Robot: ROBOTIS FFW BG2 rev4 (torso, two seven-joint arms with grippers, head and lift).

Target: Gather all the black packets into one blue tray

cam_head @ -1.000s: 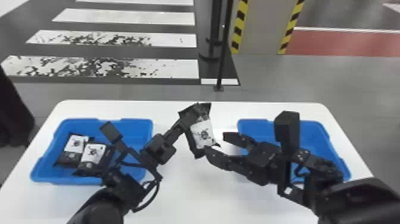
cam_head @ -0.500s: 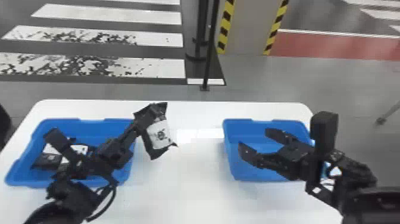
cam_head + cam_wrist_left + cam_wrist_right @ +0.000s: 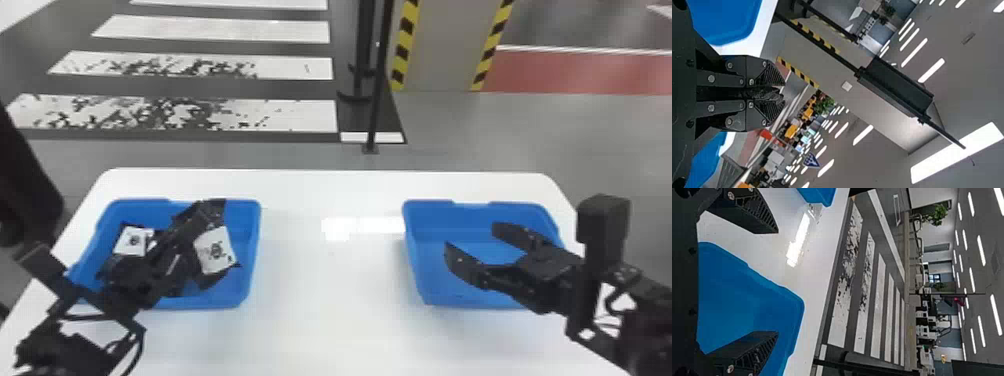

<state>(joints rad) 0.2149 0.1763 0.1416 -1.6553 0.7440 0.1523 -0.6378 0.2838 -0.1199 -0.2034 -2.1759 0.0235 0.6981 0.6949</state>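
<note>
In the head view my left gripper (image 3: 202,217) is over the left blue tray (image 3: 252,250), shut on a black packet (image 3: 216,250) with a white label that hangs from its fingers. Other black packets lie in that tray, one with its white label (image 3: 133,241) showing, partly hidden behind the left arm. The left wrist view has the left gripper (image 3: 783,94) with its fingers closed on thin black material. My right gripper (image 3: 470,237) is open above the right blue tray (image 3: 415,270), with nothing between its fingers; in the right wrist view the right gripper (image 3: 777,282) has its fingers wide apart.
Both trays stand on a white table (image 3: 330,310), with bare tabletop between them. Beyond the table's back edge a thin black pole (image 3: 377,100) stands on the floor. A dark object (image 3: 30,185) rises at the left edge.
The left gripper has carried the packet from the middle of the table leftward to over the left tray. The right gripper has drawn away from it to the right. The head view has also shifted.
</note>
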